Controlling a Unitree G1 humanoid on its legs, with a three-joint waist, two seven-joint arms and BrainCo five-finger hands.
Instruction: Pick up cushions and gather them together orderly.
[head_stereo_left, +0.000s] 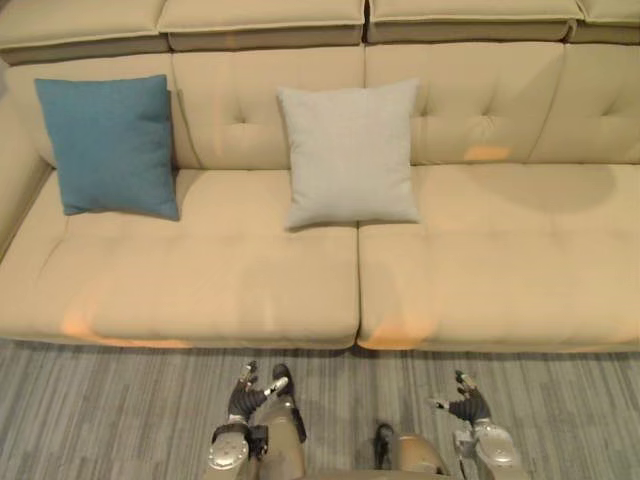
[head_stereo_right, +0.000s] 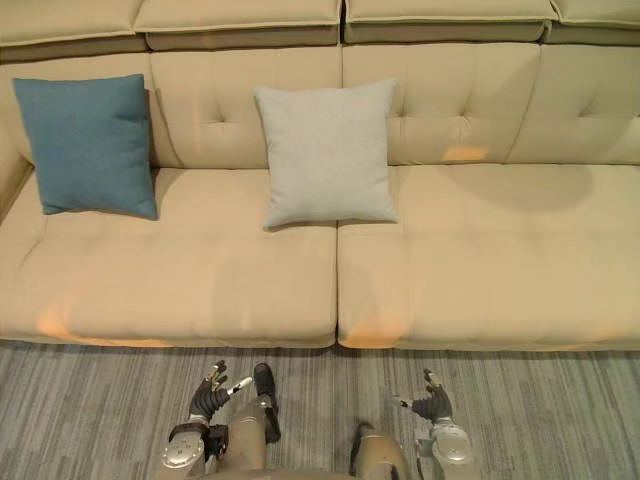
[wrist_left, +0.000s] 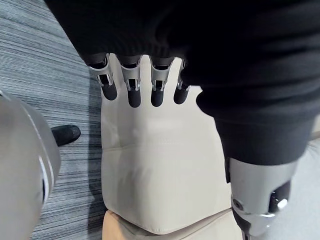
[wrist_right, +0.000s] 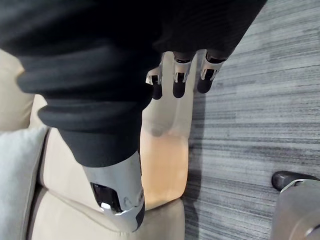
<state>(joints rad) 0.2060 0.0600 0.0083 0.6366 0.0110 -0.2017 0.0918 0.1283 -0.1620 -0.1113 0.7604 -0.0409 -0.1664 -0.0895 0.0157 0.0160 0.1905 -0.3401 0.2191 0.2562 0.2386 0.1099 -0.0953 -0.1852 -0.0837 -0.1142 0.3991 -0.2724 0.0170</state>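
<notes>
Cushions: two on the sofa seat, a blue cushion (head_stereo_left: 108, 145) and a pale grey cushion (head_stereo_left: 350, 152); neither is held.
Left fingers (wrist_left: 132, 92): straight and slightly spread, thumb set apart, nothing between them.
Right fingers (wrist_right: 179, 82): straight and relaxed, thumb set apart, nothing between them.
Left hand (head_stereo_left: 244, 398): low over the floor in front of the sofa, well apart from both cushions.
Right hand (head_stereo_left: 468, 407): low over the floor before the right seat section, likewise well apart from both.
Floor (head_stereo_left: 100, 410): grey striped carpet running up to the sofa's front edge.
Sofa (head_stereo_left: 480, 280): beige, tufted backrest, two seat sections meeting at a seam.
Blue cushion, position: upright, leaning on the backrest at the far left end of the seat.
Pale grey cushion, position: upright, leaning on the backrest near the middle, its lower edge across the seam; bare seat lies between it and the blue one.
Handling, judged: light, soft and yielding; woven cover should not slip; not fragile; likely to sag if taken by one corner.
Hold, judged: pinch the top edge near its middle, thumb in front and fingers behind, or clasp both side edges.
Stage, judged: gathering not begun; a forward reach comes first.
</notes>
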